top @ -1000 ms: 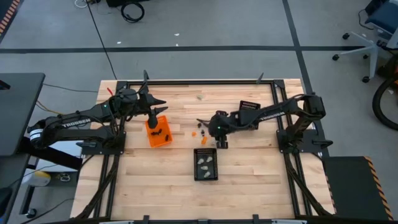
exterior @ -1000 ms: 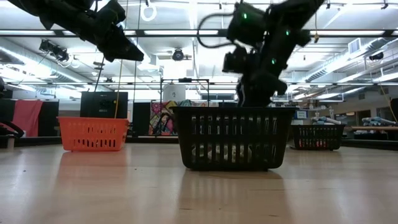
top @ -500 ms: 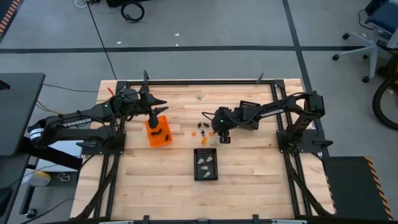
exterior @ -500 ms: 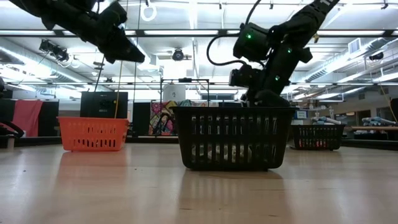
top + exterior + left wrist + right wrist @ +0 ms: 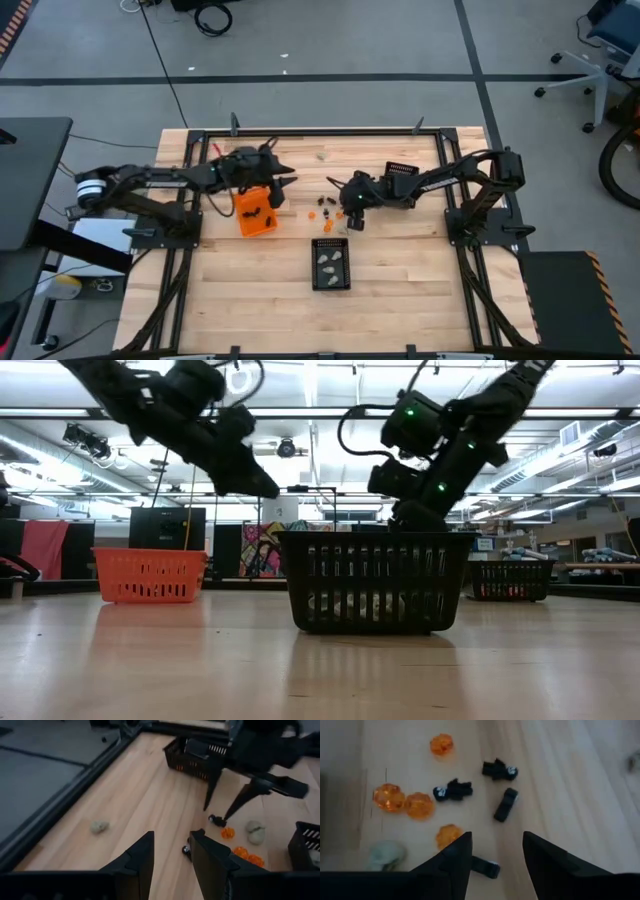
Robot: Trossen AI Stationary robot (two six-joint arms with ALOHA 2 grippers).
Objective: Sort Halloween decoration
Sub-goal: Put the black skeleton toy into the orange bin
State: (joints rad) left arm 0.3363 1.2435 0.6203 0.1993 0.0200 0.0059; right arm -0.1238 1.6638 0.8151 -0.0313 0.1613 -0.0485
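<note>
The Halloween decoration is a loose cluster of tiny pieces (image 5: 322,207) lying on the wooden table: orange ones (image 5: 418,805), black ones (image 5: 452,791) and a pale one (image 5: 387,855). My right gripper (image 5: 492,855) hangs open just above the cluster, slanting down, with a black piece (image 5: 485,866) between and below its fingertips. My left gripper (image 5: 285,190) is open with nothing in it. It reaches past the orange bin (image 5: 255,212) toward the cluster. In the left wrist view my left gripper (image 5: 172,860) faces the pieces and the right arm's fingers (image 5: 225,800).
A black mesh bin (image 5: 331,264) with pale pieces inside stands near the table's middle, toward the near edge. A second black mesh bin (image 5: 400,172) sits under the right arm. A single pale piece (image 5: 321,155) lies near the far edge. Black pieces show in the orange bin.
My left gripper has swung from above the orange bin toward the table's right and down, toward the loose pieces. My right gripper has sunk a little over the cluster and tipped further away from straight down. The pieces lie where they were.
</note>
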